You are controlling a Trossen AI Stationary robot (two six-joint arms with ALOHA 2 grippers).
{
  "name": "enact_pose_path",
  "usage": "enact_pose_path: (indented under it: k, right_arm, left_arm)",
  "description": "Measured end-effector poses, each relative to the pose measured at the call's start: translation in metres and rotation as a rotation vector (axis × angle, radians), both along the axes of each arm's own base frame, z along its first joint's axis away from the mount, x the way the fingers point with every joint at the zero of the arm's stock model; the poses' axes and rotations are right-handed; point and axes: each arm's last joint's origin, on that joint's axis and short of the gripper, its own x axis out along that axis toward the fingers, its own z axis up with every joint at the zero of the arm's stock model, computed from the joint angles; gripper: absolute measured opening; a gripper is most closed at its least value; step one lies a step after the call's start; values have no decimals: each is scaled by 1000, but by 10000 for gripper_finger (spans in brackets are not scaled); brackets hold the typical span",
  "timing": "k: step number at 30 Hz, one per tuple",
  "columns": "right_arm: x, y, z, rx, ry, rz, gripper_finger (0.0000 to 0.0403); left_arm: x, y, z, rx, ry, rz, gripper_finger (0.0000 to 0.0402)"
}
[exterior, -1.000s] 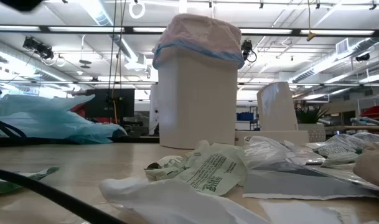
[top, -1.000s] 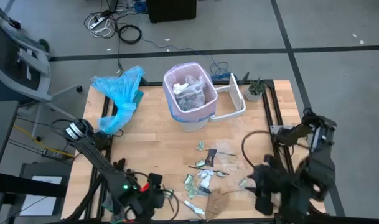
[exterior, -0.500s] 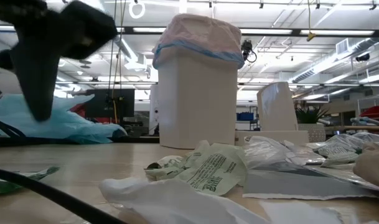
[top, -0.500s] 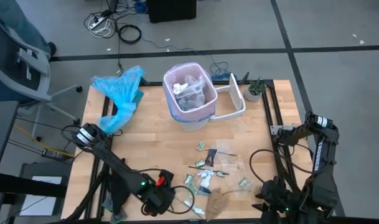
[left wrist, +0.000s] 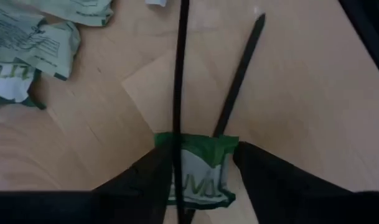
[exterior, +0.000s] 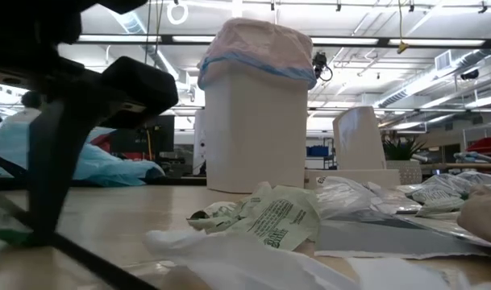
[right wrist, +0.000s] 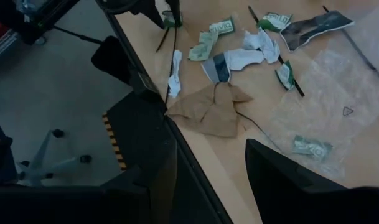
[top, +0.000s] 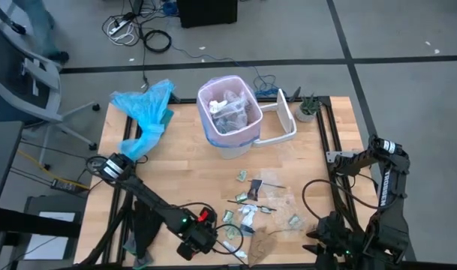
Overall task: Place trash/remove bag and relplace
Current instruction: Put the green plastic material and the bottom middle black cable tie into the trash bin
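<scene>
A white bin [top: 230,120] lined with the pink bag [exterior: 257,48] stands at the table's far middle, with scraps inside it. The trash lies spread over the near right of the table: printed wrappers [top: 247,195], clear film [top: 284,199] and a brown paper piece [top: 262,244]. My left gripper [top: 202,236] points down near the front edge. It is open, with one finger on each side of a small green-and-white wrapper [left wrist: 198,174], with one thin black stick [left wrist: 239,74] lying under it and a thin black line passing over it. My right gripper [top: 322,244] hangs open beyond the table's near edge, holding nothing.
The bin's white lid [top: 283,124] lies beside the bin on its right, and a small plant [top: 308,109] stands at the far right corner. A light-blue plastic bag [top: 145,112] lies crumpled at the far left. Bare wood stretches across the left half of the table [top: 168,172].
My left gripper has come down and gone toward the table's right along the near edge, ending over the green wrapper with its wrist rolled. My right gripper drew back from over the trash toward the near edge, then stayed still. The trash has not moved.
</scene>
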Motion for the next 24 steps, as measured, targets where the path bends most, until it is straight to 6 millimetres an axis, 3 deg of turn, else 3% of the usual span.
enact_pose_path:
  k: [8,15,24]
  right_arm:
    - [1,-1,1,-22,-42,-14,176]
    - [2,-2,2,-43,-90,-33,176]
    - [8,-7,2,-89,-91,-28,176]
  left_arm:
    - [1,0,-2,-23,9,41,19]
    - [6,5,5,-36,20,179,18]
    - [15,18,49,66,-35,286,15]
